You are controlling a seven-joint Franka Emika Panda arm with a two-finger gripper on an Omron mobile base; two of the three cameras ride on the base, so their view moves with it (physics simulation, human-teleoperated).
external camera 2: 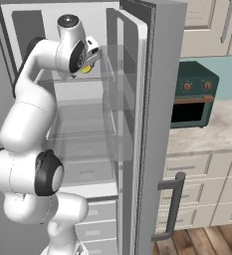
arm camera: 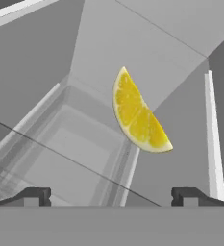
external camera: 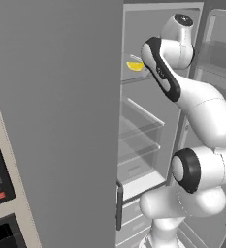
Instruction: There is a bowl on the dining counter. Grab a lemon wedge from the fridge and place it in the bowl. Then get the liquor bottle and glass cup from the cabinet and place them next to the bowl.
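Gripper [arm camera: 111, 197] fingertips sit far apart at the bottom of the hand view, jaws wide open and holding nothing; the lemon wedge [arm camera: 137, 115] lies just above them at centre frame, on a clear fridge shelf [arm camera: 60, 144].

From the left base view, the white arm [external camera: 201, 106] climbs from the lower right into the open fridge [external camera: 148, 145], and the lemon wedge [external camera: 135, 65] shows at upper centre on the top shelf, beside the arm's wrist.

From the right base view, the arm's hand sits at upper left inside the fridge [external camera 2: 137, 99], a sliver of the lemon wedge [external camera 2: 87, 68] showing beside it; a teal oven [external camera 2: 194, 94] stands at right.
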